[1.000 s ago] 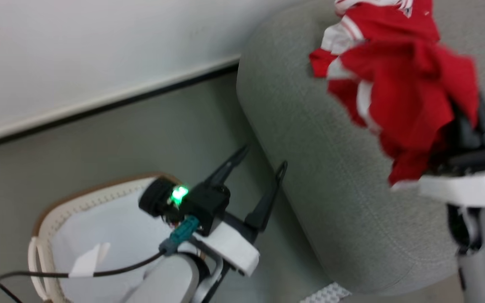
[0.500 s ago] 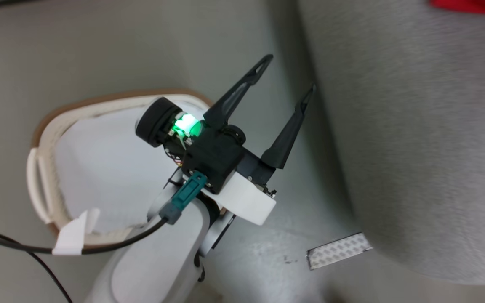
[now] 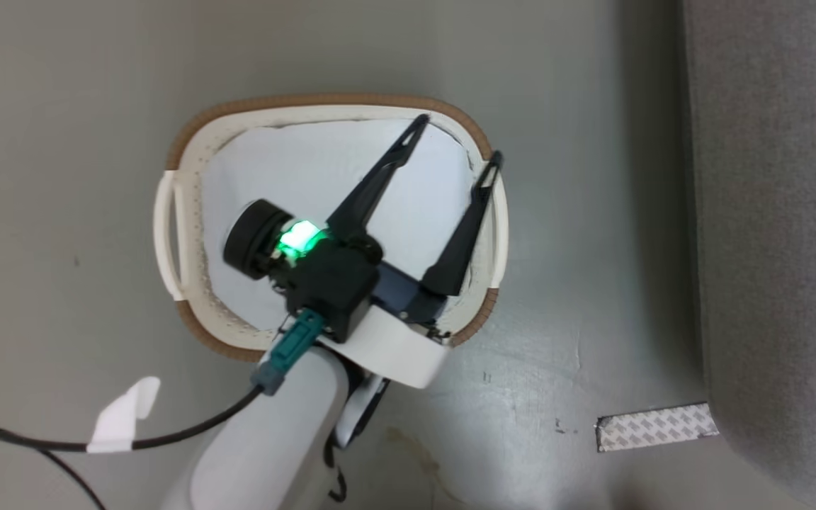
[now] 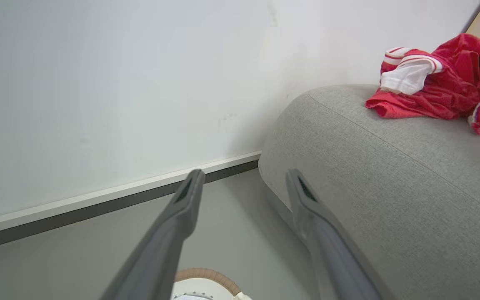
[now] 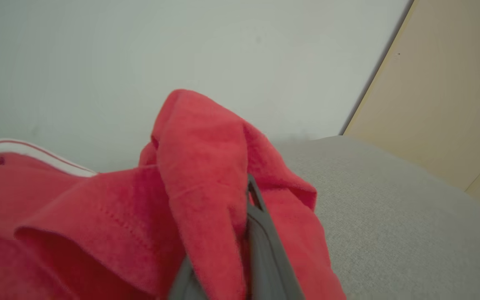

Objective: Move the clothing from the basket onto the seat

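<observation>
**Red clothing at the right gripper**

Pinching a fold of the soft, bright red clothing [image 5: 198, 166] with the right gripper [image 5: 244, 200], with the two dark fingers almost shut, at the lower middle of the right wrist view. Resting that clothing [image 4: 440, 87] on top of the big grey woven-fabric seat [image 4: 369, 187], at the upper right of the left wrist view, stretching left to right. Hovering the left gripper [image 3: 457, 138] wide open, holding nothing, over the oval cream plastic basket [image 3: 337, 103] in the middle of the head view, showing just a white bottom. Lying right at the right gripper, well apart from the left one. Probably needing only a letting go.
</observation>
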